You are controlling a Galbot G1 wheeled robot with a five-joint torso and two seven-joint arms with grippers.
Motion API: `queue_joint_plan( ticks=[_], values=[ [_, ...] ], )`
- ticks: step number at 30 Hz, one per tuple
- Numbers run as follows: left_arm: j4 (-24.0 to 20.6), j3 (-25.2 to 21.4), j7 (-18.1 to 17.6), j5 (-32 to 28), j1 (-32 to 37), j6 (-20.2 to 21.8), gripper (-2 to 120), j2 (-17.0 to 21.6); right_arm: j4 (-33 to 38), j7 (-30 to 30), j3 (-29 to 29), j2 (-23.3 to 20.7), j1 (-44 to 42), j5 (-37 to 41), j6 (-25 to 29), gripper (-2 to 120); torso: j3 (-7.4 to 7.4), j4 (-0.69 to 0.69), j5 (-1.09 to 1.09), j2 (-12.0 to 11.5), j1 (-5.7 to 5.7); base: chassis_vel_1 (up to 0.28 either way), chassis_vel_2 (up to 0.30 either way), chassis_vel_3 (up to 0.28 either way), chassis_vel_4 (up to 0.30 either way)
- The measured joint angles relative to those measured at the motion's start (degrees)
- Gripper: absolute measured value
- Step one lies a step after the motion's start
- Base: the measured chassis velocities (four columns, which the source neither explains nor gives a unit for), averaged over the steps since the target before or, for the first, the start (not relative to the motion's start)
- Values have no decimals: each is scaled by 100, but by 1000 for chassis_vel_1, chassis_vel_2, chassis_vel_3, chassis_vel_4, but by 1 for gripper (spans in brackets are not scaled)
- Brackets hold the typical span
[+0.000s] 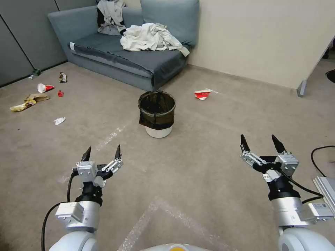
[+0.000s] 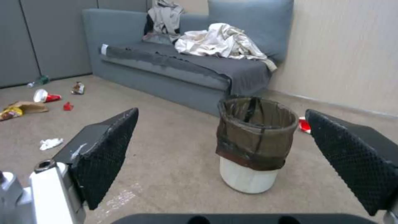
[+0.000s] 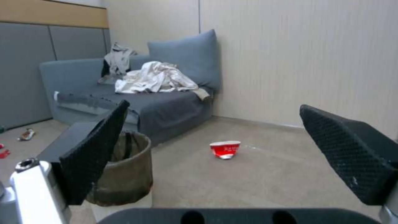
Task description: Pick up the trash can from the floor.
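Observation:
The trash can (image 1: pixel 157 114) is a small round white bin with a dark bag folded over its rim, standing upright on the beige carpet floor (image 1: pixel 195 167) in front of the sofa. My left gripper (image 1: pixel 102 153) hovers open, nearer to me and left of the can. My right gripper (image 1: pixel 260 143) is open too, nearer to me and to the can's right. The left wrist view has the trash can (image 2: pixel 253 143) ahead between its spread fingers (image 2: pixel 105 152). In the right wrist view the trash can (image 3: pixel 124 169) sits partly behind one finger (image 3: pixel 97 149).
A grey sofa (image 1: pixel 132 52) with heaped clothes stands behind the can. A crushed red-and-white cup (image 1: pixel 202 93) lies right of it. More litter (image 1: pixel 38 94) is scattered at the far left. A black cable (image 1: pixel 319 157) and a metal edge (image 1: pixel 326 190) sit at my right.

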Motion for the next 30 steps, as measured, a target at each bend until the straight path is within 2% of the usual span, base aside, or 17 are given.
queue_joint_plan(
  ticks=[10,30],
  values=[
    [-25,-7,-7,-2,23,-1,100,0,-7,-42,-5,14,-7,13,29,100,-1,1,0,0,-1,-45,39,36,-31],
    [-46,-12,-18,-16,54,-32,100,-19,33,-101,-14,49,-38,0,46,100,0,0,0,0,0,-180,179,170,-174]
  ],
)
